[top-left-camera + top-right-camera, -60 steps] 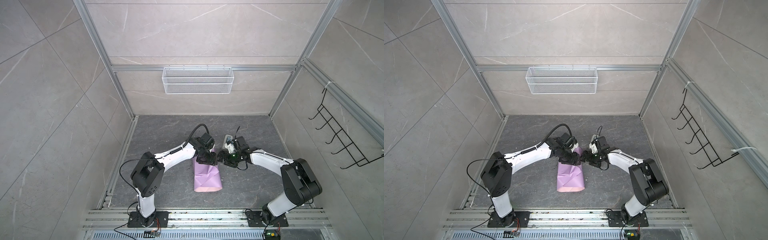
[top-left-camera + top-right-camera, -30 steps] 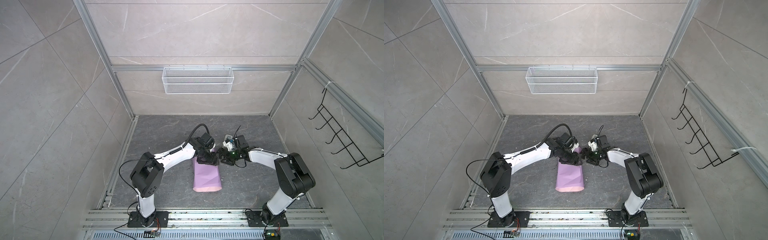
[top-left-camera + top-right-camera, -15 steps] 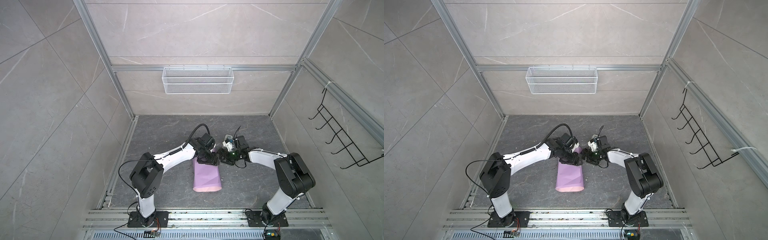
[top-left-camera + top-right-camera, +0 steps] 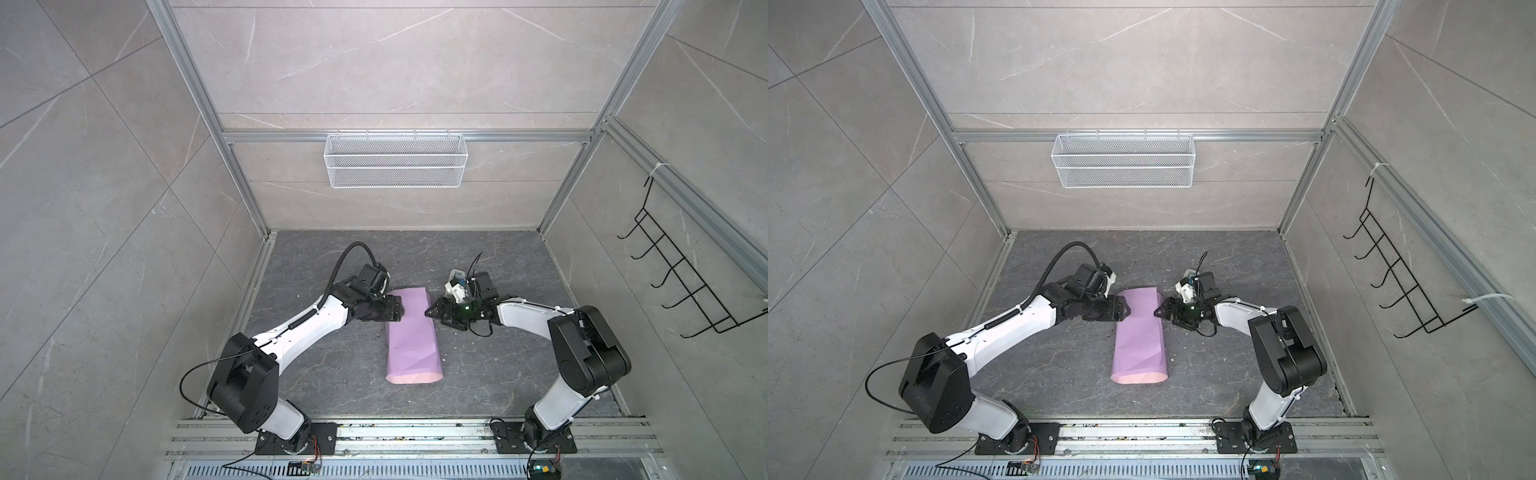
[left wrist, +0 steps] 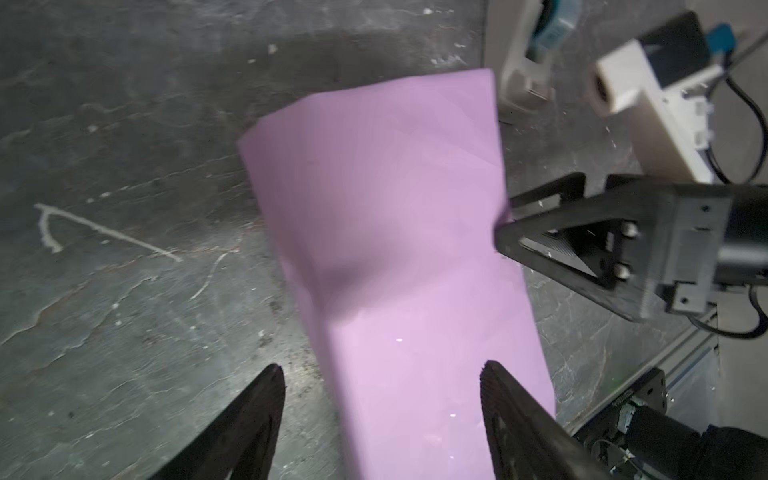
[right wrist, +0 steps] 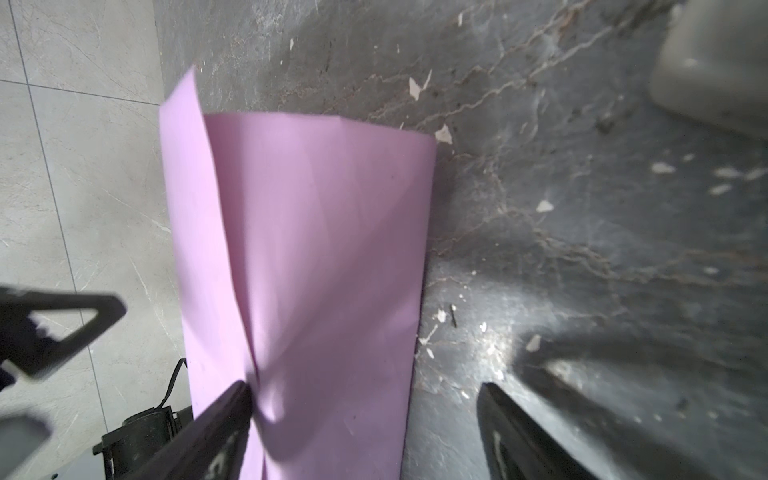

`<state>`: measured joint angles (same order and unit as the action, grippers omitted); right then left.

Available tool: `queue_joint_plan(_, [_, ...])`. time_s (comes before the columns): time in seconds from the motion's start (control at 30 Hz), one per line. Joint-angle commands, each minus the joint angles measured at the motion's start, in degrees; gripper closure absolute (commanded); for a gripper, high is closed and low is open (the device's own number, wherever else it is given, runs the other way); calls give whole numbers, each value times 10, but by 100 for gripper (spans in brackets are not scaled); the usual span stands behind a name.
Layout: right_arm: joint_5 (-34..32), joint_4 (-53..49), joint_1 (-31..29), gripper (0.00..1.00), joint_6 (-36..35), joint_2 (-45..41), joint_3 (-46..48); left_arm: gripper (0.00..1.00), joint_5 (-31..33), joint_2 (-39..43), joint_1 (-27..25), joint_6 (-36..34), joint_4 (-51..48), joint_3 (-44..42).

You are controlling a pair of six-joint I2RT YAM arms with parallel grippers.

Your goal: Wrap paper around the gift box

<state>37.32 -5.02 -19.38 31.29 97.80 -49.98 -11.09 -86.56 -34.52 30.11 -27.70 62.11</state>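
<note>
The paper (image 4: 411,336) (image 4: 1140,336) lies lilac side out, folded into a long flat bundle in the middle of the dark floor. The gift box is hidden, presumably inside the fold. My left gripper (image 4: 400,309) (image 4: 1126,311) is open at the bundle's left edge near its far end. In the left wrist view the gripper (image 5: 380,370) straddles that edge of the paper (image 5: 386,232). My right gripper (image 4: 428,312) (image 4: 1156,312) is open at the opposite edge. In the right wrist view the gripper (image 6: 365,386) has one finger against a raised fold of the paper (image 6: 316,249) and the other over bare floor.
A grey-white tape dispenser (image 4: 456,282) (image 4: 1185,284) (image 5: 528,62) stands just behind the right gripper. A white wire basket (image 4: 395,160) hangs on the back wall and a black hook rack (image 4: 681,282) on the right wall. Scraps litter the floor.
Two seconds ago the paper's top was more creased; it now lies flatter. The right arm has drawn its elbow in. Over the last second the left gripper has moved left and up a little, while the right has barely moved.
</note>
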Motion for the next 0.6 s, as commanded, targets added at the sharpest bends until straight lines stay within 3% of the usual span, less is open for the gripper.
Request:
queue_joint_plan(0.0, [-55, -57, -2, 15, -17, 19, 24, 23, -83, -13, 13, 16, 29, -27])
queue_joint_plan(0.2, [-55, -59, -3, 15, -16, 16, 23, 23, -121, -52, 13, 13, 49, -37])
queue_joint_plan(0.57, [-47, -65, -5, 14, -16, 9, 9, 23, -116, -88, 14, 2, 53, -63])
